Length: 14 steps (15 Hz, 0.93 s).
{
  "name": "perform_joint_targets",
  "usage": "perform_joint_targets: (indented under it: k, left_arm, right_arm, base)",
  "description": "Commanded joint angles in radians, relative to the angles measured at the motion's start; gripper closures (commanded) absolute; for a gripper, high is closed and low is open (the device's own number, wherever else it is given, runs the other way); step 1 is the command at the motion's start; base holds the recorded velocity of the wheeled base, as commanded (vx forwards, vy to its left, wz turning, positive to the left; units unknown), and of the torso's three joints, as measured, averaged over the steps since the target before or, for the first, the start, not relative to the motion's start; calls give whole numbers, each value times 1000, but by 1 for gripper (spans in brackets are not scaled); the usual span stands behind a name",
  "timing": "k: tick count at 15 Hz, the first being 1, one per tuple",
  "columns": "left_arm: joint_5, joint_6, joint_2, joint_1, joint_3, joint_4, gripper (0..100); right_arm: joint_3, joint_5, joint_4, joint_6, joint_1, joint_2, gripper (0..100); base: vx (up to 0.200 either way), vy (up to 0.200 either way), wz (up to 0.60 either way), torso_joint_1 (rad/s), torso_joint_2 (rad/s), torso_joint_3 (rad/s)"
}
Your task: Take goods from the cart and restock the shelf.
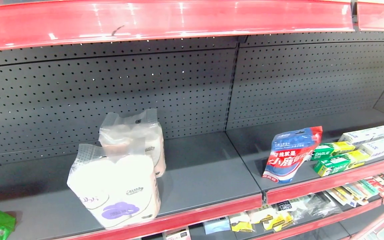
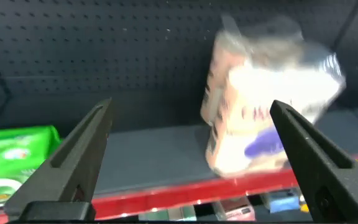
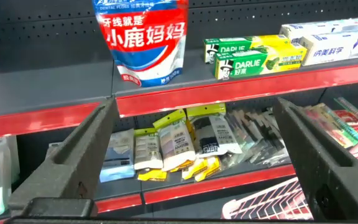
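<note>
Your left gripper is spread wide and holds nothing. It faces a toilet roll pack with a purple label, which stands upright at the front edge of the grey shelf. A second pack stands just behind it. Your right gripper is also spread and empty. It faces a blue and red pouch with large white lettering, next to green and yellow toothpaste boxes. A corner of the red wire cart sits low, below the shelves.
</note>
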Motion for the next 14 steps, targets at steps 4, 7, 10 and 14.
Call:
perform_joint_targets:
  k: [4, 7, 10, 14]
  left_arm:
    - [156, 19, 587, 51, -134, 19, 0]
    - [158, 22, 721, 97, -144, 18, 0]
    - [150, 20, 825, 95, -147, 16, 0]
    - [141, 35, 945, 72, -140, -48, 0]
  right_arm:
    - [0, 0, 0, 0, 0, 2, 0]
    - [0, 0, 0, 0, 0, 2, 0]
    - [-1, 0, 0, 0, 0, 2, 0]
    - [-1, 0, 0, 0, 0, 2, 0]
  base:
    - [0, 0, 0, 0, 0, 0]
    - [0, 0, 0, 0, 0, 0]
    - [0, 0, 0, 0, 0, 0]
    - [0, 0, 0, 0, 0, 0]
